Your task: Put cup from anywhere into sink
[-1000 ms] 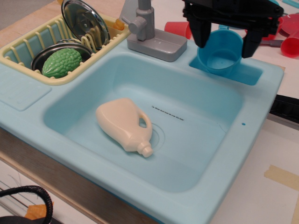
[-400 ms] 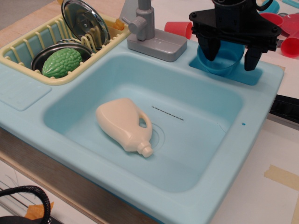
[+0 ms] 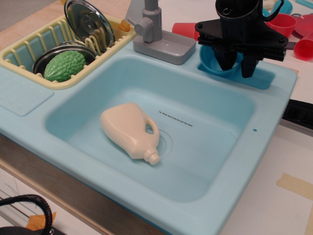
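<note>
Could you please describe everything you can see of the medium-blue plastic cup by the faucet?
The medium-blue plastic cup is round, smooth and darker than the pale aqua plastic toy sink. It stands upright, mouth up, on a darker blue pad at the sink's back right corner, beside the grey faucet base, not in the basin. The black robot gripper covers most of it; only its left wall and part of the rim show. The fingers reach down at the rim, but whether they grip the cup cannot be told.

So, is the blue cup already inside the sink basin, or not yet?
Not yet. The cup stands upright on the darker blue pad at the sink's back corner, outside the basin, with the gripper closing on its rim.
</note>
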Controlling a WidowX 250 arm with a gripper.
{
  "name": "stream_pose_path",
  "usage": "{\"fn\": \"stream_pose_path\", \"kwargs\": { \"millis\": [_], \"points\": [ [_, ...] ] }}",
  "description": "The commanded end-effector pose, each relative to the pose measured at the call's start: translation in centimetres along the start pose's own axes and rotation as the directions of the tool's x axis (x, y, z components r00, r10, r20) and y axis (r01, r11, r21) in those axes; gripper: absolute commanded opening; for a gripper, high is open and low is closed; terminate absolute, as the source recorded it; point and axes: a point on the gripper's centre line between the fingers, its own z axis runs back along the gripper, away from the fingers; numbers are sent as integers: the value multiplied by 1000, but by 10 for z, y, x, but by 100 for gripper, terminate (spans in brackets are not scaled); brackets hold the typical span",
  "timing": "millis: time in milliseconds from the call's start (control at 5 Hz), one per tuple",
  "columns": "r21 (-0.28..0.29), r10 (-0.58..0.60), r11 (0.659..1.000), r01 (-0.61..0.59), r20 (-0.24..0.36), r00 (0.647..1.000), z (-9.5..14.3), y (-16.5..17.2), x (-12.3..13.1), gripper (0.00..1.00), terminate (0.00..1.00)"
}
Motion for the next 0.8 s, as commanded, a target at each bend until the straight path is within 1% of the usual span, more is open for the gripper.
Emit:
{"fn": "stream_pose_path", "kwargs": {
  "millis": [0,200,400,600],
  "points": [
    [58,-21,998,19,32,999,29,-5,8,0,0],
    [148,-23,989,20,24,999,57,-7,5,0,0],
    [213,37,977,-32,-17,999,78,-5,-10,0,0],
    [228,143,967,-110,-130,981,77,-2,-27,0,0]
  ]
}}
